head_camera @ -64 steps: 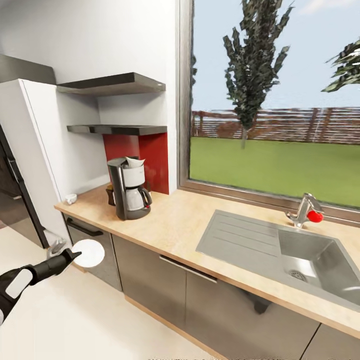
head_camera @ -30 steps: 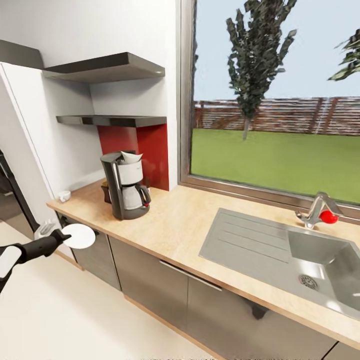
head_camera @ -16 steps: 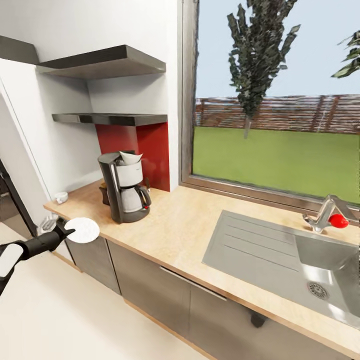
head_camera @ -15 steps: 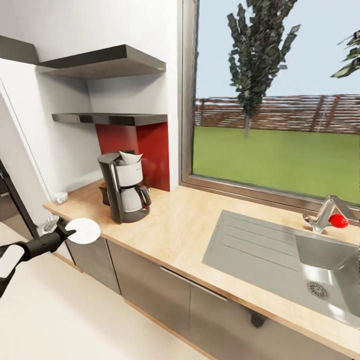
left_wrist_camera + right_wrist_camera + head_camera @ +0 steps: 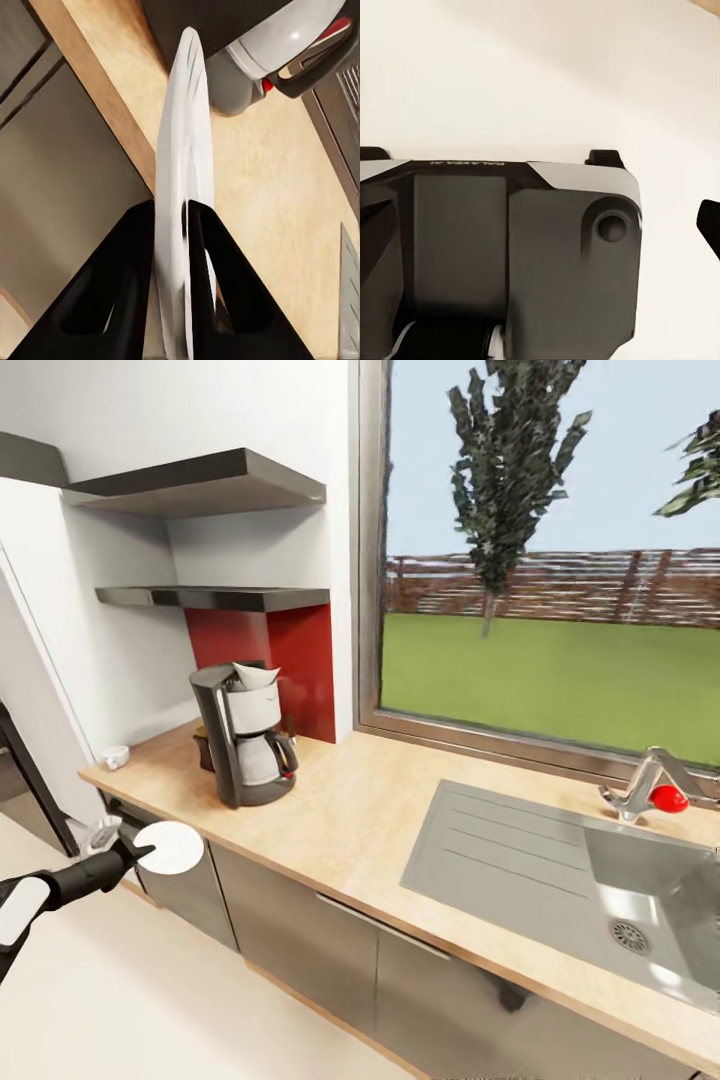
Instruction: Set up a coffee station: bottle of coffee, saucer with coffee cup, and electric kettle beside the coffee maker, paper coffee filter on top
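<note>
The black and grey coffee maker (image 5: 243,735) stands on the wooden countertop (image 5: 350,810) before a red wall panel, with a white paper filter (image 5: 255,676) on its top. A brown bottle (image 5: 203,746) stands right behind it, partly hidden. Near the counter's left end sits a small white coffee cup (image 5: 115,757). My left gripper (image 5: 143,851) is shut on the rim of a white saucer (image 5: 172,847), held in the air just off the counter's front edge and slightly below it. In the left wrist view the saucer (image 5: 180,187) stands edge-on between the black fingers (image 5: 120,292), with the coffee maker (image 5: 277,60) beyond.
A steel sink (image 5: 560,860) with a red-knobbed tap (image 5: 648,788) fills the counter's right part under a large window. Two dark shelves (image 5: 215,597) hang above the coffee maker. Grey cabinet fronts (image 5: 300,930) run below. The right wrist view holds a dark grey housing (image 5: 510,255) over pale floor.
The view has shifted as the robot moved. Against the counter's front edge, the saucer in my left gripper now hangs a little lower.
</note>
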Controlling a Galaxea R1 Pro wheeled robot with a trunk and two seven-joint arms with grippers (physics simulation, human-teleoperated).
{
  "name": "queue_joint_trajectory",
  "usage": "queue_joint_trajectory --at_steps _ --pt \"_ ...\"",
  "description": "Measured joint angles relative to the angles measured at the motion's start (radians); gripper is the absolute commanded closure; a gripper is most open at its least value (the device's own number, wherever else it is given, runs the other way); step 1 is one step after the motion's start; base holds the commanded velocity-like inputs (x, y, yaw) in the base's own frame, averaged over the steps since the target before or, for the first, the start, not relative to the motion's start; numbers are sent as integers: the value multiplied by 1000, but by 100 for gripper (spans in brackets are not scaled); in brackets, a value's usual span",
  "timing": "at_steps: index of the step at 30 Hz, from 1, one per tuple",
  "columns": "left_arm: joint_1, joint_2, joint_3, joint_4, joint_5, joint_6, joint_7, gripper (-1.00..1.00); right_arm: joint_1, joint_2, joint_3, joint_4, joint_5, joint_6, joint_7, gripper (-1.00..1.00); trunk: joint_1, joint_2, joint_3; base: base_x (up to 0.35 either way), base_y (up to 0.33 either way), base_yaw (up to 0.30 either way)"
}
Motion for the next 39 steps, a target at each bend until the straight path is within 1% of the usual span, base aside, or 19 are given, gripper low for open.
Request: queue_joint_trajectory --at_steps 5,10,14,22,27,33,39 --pt "28 1 2 0 1 0 -15 100 0 0 0 0 0 0 1 -100 0 0 0 0 255 -251" --pt "33 2 31 0 2 0 -30 100 0 0 1 0 0 -1 1 -100 0 0 0 0 298 -263" --pt "33 2 44 0 2 0 -31 100 0 0 1 1 0 -22 1 -100 0 0 0 0 304 -265" --pt "33 2 50 -1 2 1 -31 100 0 1 3 1 0 -34 1 -100 0 0 0 0 307 -265" --pt "33 2 50 -1 2 1 -30 100 0 1 4 2 0 -35 1 -100 0 0 0 -140 287 -251" --pt "34 4 51 -1 1 1 -30 100 0 1 5 3 3 -36 1 -100 0 0 0 -22 307 -48" --pt "34 11 51 4 1 1 -29 100 0 0 4 2 2 -36 1 -100 0 0 0 -119 310 -1"
